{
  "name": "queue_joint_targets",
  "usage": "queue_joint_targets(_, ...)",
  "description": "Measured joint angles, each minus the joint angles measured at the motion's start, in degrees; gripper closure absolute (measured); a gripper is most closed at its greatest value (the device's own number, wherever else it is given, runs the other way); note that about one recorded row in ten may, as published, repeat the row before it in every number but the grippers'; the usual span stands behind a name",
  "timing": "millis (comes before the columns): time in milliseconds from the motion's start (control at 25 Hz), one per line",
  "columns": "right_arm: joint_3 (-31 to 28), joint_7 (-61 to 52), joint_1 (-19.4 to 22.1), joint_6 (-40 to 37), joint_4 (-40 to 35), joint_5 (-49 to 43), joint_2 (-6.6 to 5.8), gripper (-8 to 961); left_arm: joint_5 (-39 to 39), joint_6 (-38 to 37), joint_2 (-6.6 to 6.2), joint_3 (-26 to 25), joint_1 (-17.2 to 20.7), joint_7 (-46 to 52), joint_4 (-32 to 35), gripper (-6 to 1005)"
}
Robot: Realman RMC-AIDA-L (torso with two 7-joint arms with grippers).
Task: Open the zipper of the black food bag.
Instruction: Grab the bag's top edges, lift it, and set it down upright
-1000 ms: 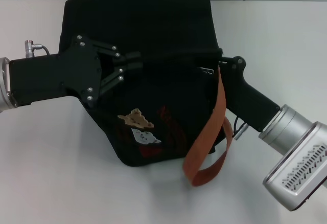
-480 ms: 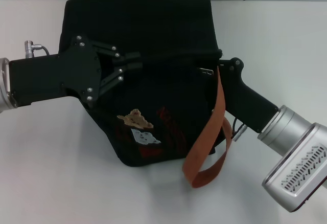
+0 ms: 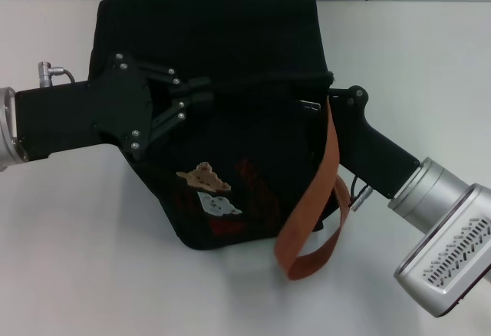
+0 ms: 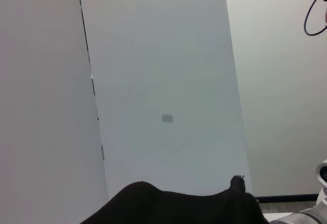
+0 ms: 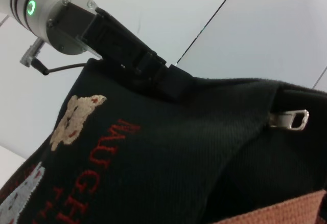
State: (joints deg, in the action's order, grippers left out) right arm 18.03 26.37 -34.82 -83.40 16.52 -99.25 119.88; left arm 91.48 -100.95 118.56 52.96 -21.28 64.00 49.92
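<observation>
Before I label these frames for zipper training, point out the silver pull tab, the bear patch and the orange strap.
silver pull tab (image 5: 289,119), right wrist view, tab's middle.
bear patch (image 3: 204,176), head view, bear's body.
orange strap (image 3: 321,179), head view, mid-length.

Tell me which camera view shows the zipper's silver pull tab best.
The right wrist view: the pull tab appears large, bright against the black food bag. The head view shows it only as a small glint beside the orange strap. The left wrist view shows none of it, only a dark fabric edge.
</observation>
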Motion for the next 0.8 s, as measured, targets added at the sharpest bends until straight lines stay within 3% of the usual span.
queue_joint_targets(800,-0.97,0.21,1.56,4.34,-0.08,0.28,0.00,954,0.11,-1.26,-0.23,-5.26,1.78,-1.58,-2.12,921)
